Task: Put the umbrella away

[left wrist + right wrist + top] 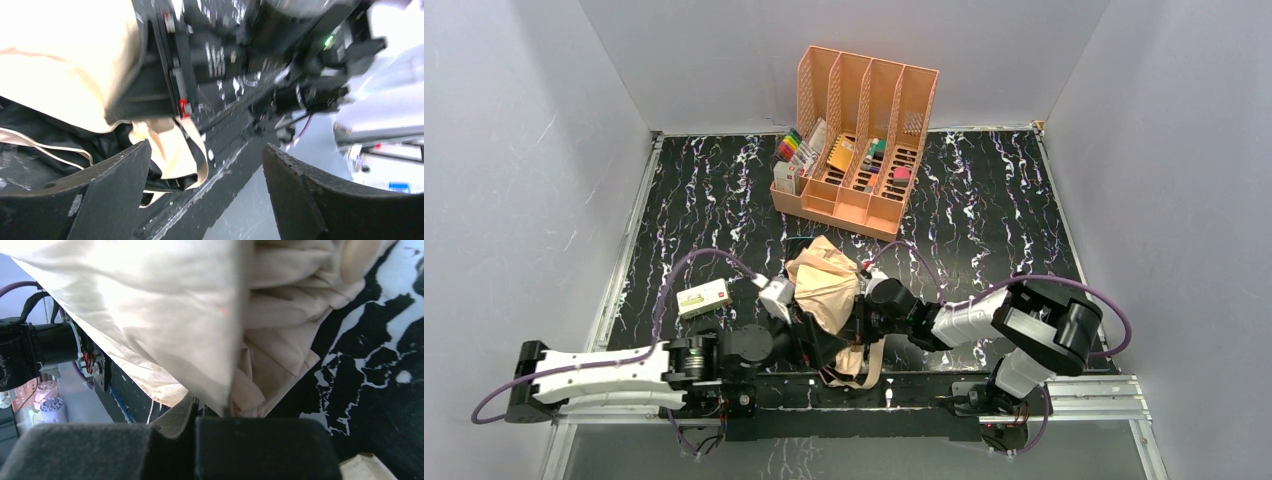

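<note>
Marbled table (984, 225) | peach organizer (852, 212): markers (789, 148), stationery | left gripper (206, 150) apart | right gripper (194, 421) pinching umbrella (824, 285)

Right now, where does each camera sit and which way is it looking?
Top: fixed above and behind, looking down on the table; shows left arm, right arm, umbrella between them.
Left wrist: on the left arm, looking past its open left claw at umbrella fabric and the table.
Right wrist: on the right arm, close on fabric pinched in the shut right claw.
Shared: all three show the umbrella.
</note>
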`<action>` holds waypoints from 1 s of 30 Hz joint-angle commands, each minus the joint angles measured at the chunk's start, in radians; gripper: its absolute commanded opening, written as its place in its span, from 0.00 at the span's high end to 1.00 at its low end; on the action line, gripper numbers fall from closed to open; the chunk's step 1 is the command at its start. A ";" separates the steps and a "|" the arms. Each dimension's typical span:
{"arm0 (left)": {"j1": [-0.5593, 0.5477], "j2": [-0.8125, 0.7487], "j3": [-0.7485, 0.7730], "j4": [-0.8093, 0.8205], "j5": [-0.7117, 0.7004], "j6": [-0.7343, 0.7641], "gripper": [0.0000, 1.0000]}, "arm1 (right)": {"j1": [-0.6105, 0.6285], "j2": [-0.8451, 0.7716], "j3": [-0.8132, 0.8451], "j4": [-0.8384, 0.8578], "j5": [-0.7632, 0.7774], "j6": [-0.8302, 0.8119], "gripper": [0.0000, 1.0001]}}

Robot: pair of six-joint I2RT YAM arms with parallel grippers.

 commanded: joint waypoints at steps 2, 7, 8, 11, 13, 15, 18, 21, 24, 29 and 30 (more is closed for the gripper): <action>0.011 -0.119 0.166 -0.394 -0.311 0.041 0.13 | -0.007 -0.006 -0.057 -0.132 0.186 0.003 1.00; 0.058 -0.064 0.261 -0.484 -0.397 0.058 0.11 | -0.008 -0.052 -0.074 -0.200 0.218 0.002 1.00; 0.090 -0.036 0.270 -0.462 -0.364 0.080 0.11 | -0.008 -0.063 -0.077 -0.216 0.225 0.002 1.00; 0.308 0.108 0.280 -0.339 -0.090 0.175 0.11 | -0.009 -0.087 -0.087 -0.231 0.233 -0.008 1.00; 0.535 0.199 0.274 -0.247 0.145 0.219 0.13 | -0.010 -0.085 -0.085 -0.227 0.223 -0.029 1.00; 0.682 0.271 0.289 -0.180 0.288 0.239 0.13 | -0.010 -0.069 -0.071 -0.228 0.208 -0.046 1.00; 0.814 0.348 0.359 -0.153 0.389 0.249 0.12 | -0.011 -0.023 -0.032 -0.249 0.196 -0.041 1.00; 0.884 0.392 0.395 -0.152 0.450 0.221 0.12 | -0.011 0.005 -0.020 -0.262 0.201 -0.015 1.00; 0.937 0.413 0.370 -0.121 0.540 0.192 0.11 | -0.011 -0.004 -0.051 -0.230 0.226 0.024 1.00; 1.026 0.430 0.308 -0.090 0.636 0.160 0.15 | -0.011 -0.027 -0.078 -0.203 0.238 0.038 1.00; 1.044 0.429 0.294 -0.085 0.649 0.151 0.16 | -0.011 -0.025 -0.078 -0.200 0.240 0.037 1.00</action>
